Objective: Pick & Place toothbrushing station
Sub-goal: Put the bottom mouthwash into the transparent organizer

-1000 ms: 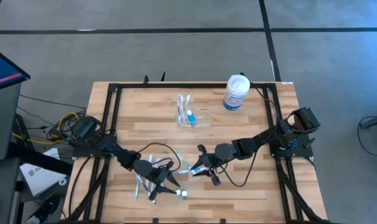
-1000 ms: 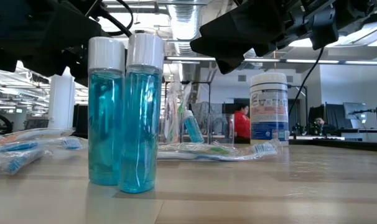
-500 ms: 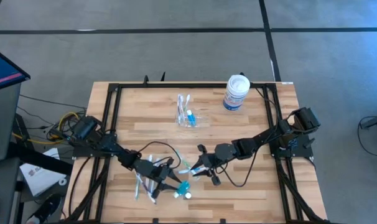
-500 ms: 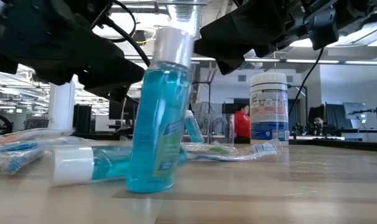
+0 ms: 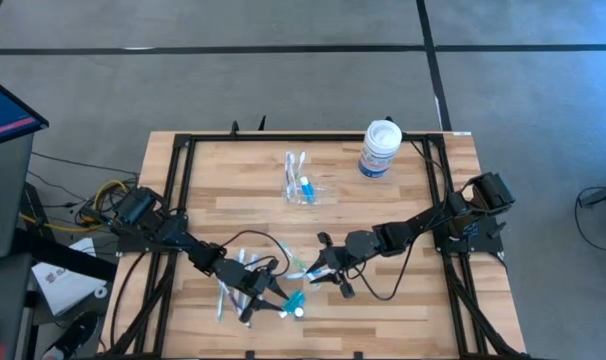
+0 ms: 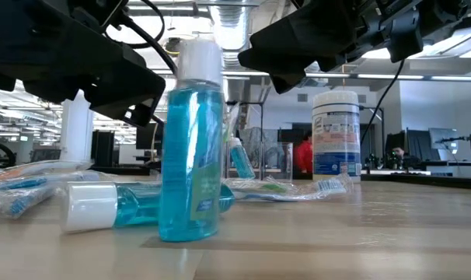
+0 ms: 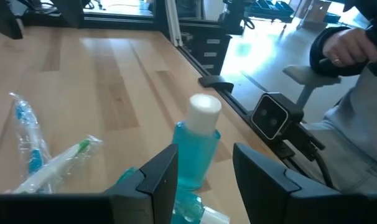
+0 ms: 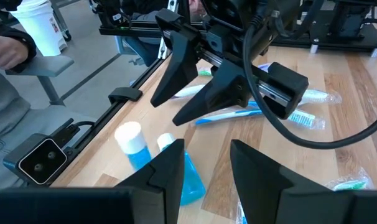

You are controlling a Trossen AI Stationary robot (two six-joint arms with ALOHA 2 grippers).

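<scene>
Toothbrushing station half-hidden behind bottle

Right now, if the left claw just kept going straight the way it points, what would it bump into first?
Most likely the upright blue bottle, which stands straight ahead of the open left gripper. A second bottle lies on its side close by. How much gap remains is hard to judge.

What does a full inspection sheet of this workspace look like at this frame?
Surface: wooden table inside a black frame.
Job's things: toothbrushing station, clear, at the far middle, brushes in it, untouched.
Clutter: white jar at the far right; one mouthwash bottle upright, another bottle lying beside it; wrapped toothbrushes near the left arm.
Grippers: left gripper open, just short of the upright bottle; right gripper open, holding nothing.
Cables: black cable looping under the right arm; yellow wires off the table's left.
Surroundings: person's sleeve beyond the near edge.
</scene>
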